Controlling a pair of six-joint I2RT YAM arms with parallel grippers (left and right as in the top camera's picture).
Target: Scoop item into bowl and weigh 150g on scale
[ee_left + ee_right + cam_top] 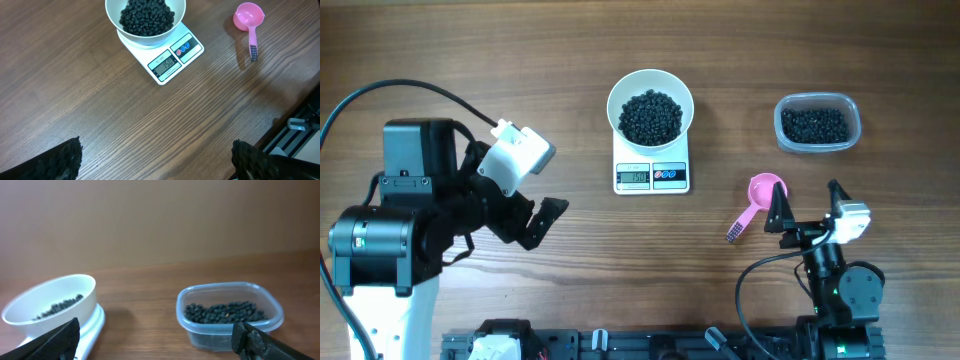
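Upper centre on the wood-grain desk (520, 60), small round black beans (651, 116) heap in a smooth white round bowl (614, 98) atop the flat white rectangular scale (652, 177); left pincer (157, 162) and right pincer (155, 342) gape wide, empty.

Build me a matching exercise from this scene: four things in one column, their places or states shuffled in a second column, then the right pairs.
Column one:
1. white bowl
2. pink scoop
3. clear tub
4. scale

Column two:
A. lies empty on the table
B. carries the bowl
C. holds a heap of black beans and stands on the scale
D. stands by itself on the table, partly filled with beans

Pairs: 1-C, 2-A, 3-D, 4-B
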